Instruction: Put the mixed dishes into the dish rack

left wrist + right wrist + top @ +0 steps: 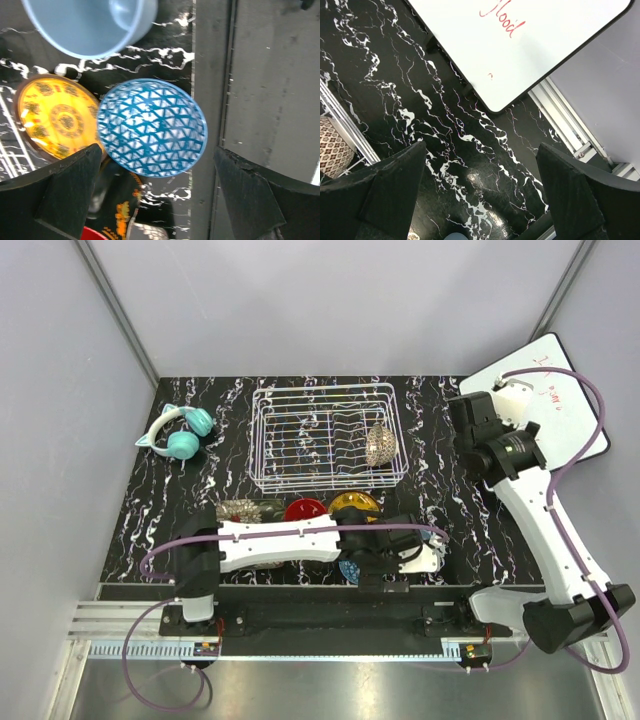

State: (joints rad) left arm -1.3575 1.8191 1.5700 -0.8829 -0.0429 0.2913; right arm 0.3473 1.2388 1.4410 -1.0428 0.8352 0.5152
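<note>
My left gripper hangs spread wide over the blue bowl. My right gripper, equally wide, holds nothing beside the whiteboard.

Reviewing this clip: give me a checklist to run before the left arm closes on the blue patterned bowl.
1. Left gripper open: ok.
2. Blue patterned bowl between its fingers: ok.
3. Bowl clear of neighbours: not ok, the yellow patterned plate appears to touch its rim.
4. Finger height relative to the bowl's rim: cannot tell.
5. Right gripper open, empty, out by the whiteboard: ok.
6. Dish rack has free room: ok, only the brown-mesh bowl is inside.
</note>
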